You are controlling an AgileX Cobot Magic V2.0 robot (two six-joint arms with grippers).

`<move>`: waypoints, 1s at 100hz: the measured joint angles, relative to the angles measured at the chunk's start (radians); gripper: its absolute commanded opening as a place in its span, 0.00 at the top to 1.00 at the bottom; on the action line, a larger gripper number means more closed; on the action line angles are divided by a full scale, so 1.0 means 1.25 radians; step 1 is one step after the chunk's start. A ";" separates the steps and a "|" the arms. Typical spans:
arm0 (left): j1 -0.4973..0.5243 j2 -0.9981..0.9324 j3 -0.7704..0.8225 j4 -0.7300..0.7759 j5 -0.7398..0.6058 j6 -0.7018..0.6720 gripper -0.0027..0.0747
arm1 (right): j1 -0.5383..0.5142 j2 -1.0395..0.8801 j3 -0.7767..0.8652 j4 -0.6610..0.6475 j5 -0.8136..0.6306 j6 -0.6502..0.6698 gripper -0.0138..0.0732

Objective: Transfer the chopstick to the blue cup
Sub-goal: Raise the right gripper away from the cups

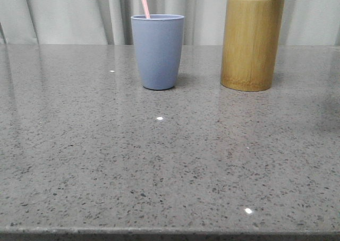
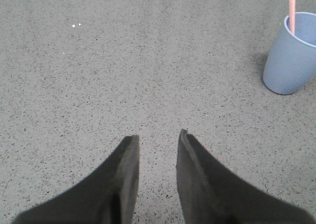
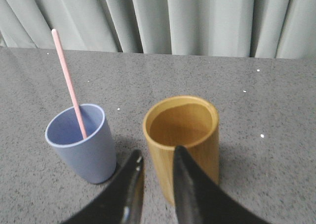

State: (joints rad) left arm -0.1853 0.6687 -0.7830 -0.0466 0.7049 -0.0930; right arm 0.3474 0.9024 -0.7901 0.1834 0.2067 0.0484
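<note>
The grey-blue cup stands upright at the back middle of the table. One pale pink chopstick leans inside it, its top out of the front view. Both also show in the right wrist view, cup and chopstick, and in the left wrist view, cup and chopstick. My left gripper is open and empty over bare table, well away from the cup. My right gripper is open and empty, above and in front of the bamboo cylinder. Neither gripper shows in the front view.
A taller yellow-brown bamboo cylinder stands to the right of the blue cup; it looks empty in the right wrist view. The speckled grey table has a grey curtain behind it.
</note>
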 measured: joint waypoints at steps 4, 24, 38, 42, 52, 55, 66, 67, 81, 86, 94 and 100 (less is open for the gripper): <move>0.000 0.000 0.000 0.000 0.000 0.000 0.78 | 0.000 -0.027 0.025 0.000 -0.005 0.000 0.83; 0.000 -0.009 0.000 0.000 -0.008 0.000 0.99 | 0.000 -0.147 0.121 0.000 -0.011 0.000 0.96; 0.000 -0.023 0.002 0.000 -0.019 0.000 0.99 | 0.000 -0.211 0.175 0.000 -0.022 0.000 0.96; 0.000 -0.031 0.007 0.000 -0.024 0.000 0.99 | 0.000 -0.226 0.191 0.000 -0.024 0.000 0.96; 0.000 -0.060 0.034 0.000 -0.043 0.000 0.99 | 0.000 -0.260 0.225 0.000 -0.025 0.000 0.96; 0.000 -0.071 0.045 0.000 -0.050 0.000 0.99 | 0.000 -0.272 0.236 0.000 -0.025 0.000 0.96; 0.000 -0.125 0.091 0.000 -0.075 0.000 0.99 | -0.001 -0.309 0.269 0.000 -0.027 0.000 0.96; 0.000 -0.129 0.094 0.000 -0.075 0.000 0.99 | -0.001 -0.314 0.272 0.000 -0.027 0.000 0.96; 0.000 -0.208 0.148 0.000 -0.081 -0.001 0.99 | -0.002 -0.368 0.306 0.000 -0.031 0.000 0.96; 0.000 -0.238 0.165 0.000 -0.081 -0.001 0.99 | -0.002 -0.389 0.317 0.000 -0.032 0.000 0.96; 0.000 -0.288 0.191 0.000 -0.081 -0.001 0.99 | -0.002 -0.420 0.332 0.000 -0.035 0.000 0.96; 0.000 -0.318 0.204 0.000 -0.081 -0.001 0.99 | -0.002 -0.445 0.341 0.000 -0.037 0.000 0.96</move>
State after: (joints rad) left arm -0.1853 0.2709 -0.5285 -0.0466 0.6032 -0.0946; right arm 0.3448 0.3463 -0.3643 0.1834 0.1606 0.0484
